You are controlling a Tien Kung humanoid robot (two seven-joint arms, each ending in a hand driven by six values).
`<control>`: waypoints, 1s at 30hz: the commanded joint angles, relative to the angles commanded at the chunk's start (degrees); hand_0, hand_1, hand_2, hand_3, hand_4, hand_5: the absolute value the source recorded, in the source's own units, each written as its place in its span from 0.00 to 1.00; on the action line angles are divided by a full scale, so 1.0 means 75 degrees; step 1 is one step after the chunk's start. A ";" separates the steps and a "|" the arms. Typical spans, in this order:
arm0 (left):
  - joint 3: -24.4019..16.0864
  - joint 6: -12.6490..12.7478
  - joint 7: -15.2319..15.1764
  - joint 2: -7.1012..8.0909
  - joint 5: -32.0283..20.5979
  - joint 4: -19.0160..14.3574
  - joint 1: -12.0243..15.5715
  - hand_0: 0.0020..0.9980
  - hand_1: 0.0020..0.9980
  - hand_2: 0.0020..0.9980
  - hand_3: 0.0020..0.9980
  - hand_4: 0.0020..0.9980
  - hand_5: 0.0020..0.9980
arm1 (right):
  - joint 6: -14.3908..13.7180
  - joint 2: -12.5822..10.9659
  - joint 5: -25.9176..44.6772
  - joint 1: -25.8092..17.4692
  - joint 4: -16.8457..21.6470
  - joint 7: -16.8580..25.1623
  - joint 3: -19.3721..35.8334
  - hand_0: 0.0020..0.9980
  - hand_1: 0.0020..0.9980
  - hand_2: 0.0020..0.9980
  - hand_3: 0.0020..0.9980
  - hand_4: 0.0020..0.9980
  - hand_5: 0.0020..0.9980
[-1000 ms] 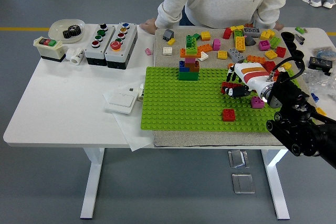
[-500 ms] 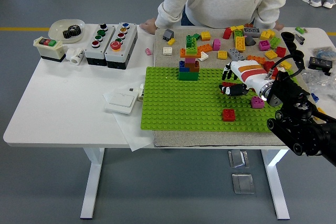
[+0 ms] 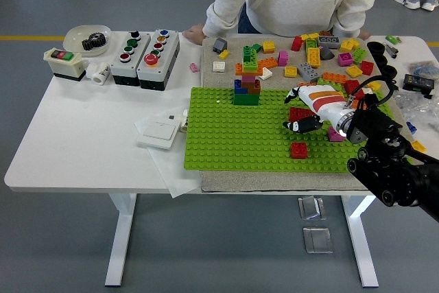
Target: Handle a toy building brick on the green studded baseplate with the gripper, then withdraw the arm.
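Observation:
The green studded baseplate [image 3: 226, 135] lies on a grey mat at the middle of the table. My right hand [image 3: 293, 110] reaches in from the right over the plate's right part. Its fingers [image 3: 295, 126] are spread, one above and the others below a red brick [image 3: 300, 113] that sits on the plate between them. I cannot tell whether they touch it. A second red brick [image 3: 298, 149] stands on the plate nearer the front edge. A multicoloured brick stack [image 3: 247, 86] stands at the plate's far edge. My left arm is out of view.
Several loose bricks [image 3: 322, 56] lie on the mat behind the plate. Two button boxes [image 3: 145, 50], a white bowl [image 3: 87, 36] and a white switch [image 3: 159, 128] are at the left. A person stands at the far side with both hands [image 3: 194, 32] resting on the table.
My right hand's fingers have spread apart from a curled bunch, uncovering the red brick between them. The hand has shifted slightly left.

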 joint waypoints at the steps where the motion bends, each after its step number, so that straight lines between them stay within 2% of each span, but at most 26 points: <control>1: 0.0001 0.0000 0.0001 0.0000 0.0002 0.0000 0.0002 0.78 0.72 0.69 0.57 0.60 0.61 | 0.0005 0.0006 0.0013 -0.0004 -0.0013 -0.0006 -0.0004 0.67 0.66 0.73 0.68 0.82 0.39; 5: 0.0015 -0.0003 0.0005 0.0000 0.0011 0.0000 0.0008 0.78 0.72 0.69 0.57 0.60 0.61 | 0.0005 0.0061 0.0045 -0.0012 -0.0123 -0.0063 0.0002 0.67 0.66 0.73 0.68 0.82 0.39; 6: 0.0019 -0.0004 0.0006 0.0001 0.0013 0.0000 0.0009 0.78 0.72 0.69 0.57 0.60 0.61 | 0.0005 0.0073 0.0054 -0.0013 -0.0148 -0.0074 0.0008 0.66 0.65 0.72 0.70 0.87 0.41; 30: 0.0149 0.0006 -0.0011 0.0001 -0.0098 0.0000 -0.0064 0.78 0.72 0.69 0.57 0.59 0.61 | -0.0052 0.0235 0.0339 0.0007 -0.0553 -0.0237 0.0116 0.59 0.60 0.67 0.67 0.86 0.41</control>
